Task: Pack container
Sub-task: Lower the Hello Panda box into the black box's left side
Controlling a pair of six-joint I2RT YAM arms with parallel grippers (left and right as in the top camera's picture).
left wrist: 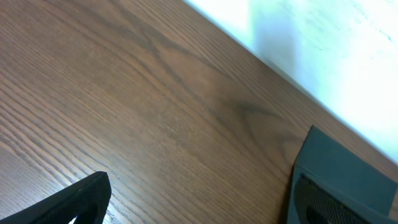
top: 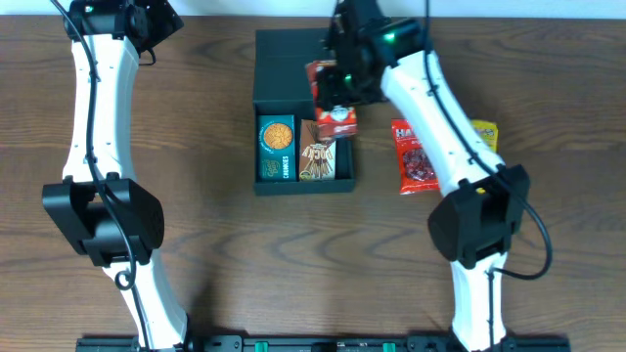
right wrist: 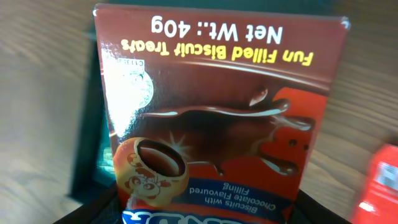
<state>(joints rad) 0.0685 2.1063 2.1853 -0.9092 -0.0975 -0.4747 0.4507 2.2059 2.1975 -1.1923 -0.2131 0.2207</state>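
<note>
The container (top: 303, 188) is a black box at the table's middle, its flap lid (top: 279, 64) lying open behind it. Inside lie a teal carton with an orange circle (top: 277, 149) and a brown packet (top: 318, 156). My right gripper (top: 342, 73) is shut on a red chocolate biscuit box (top: 334, 98) and holds it over the container's right rear part. In the right wrist view the biscuit box (right wrist: 217, 112) fills the frame, with the container's dark edge (right wrist: 93, 155) to its left. My left gripper (top: 156, 24) is open and empty at the far left, over bare wood (left wrist: 199, 199).
A red sweets bag (top: 415, 156) and a yellow packet (top: 484, 132) lie right of the container, partly under my right arm. The red bag also shows in the right wrist view (right wrist: 379, 186). The table's far edge runs close behind my left gripper.
</note>
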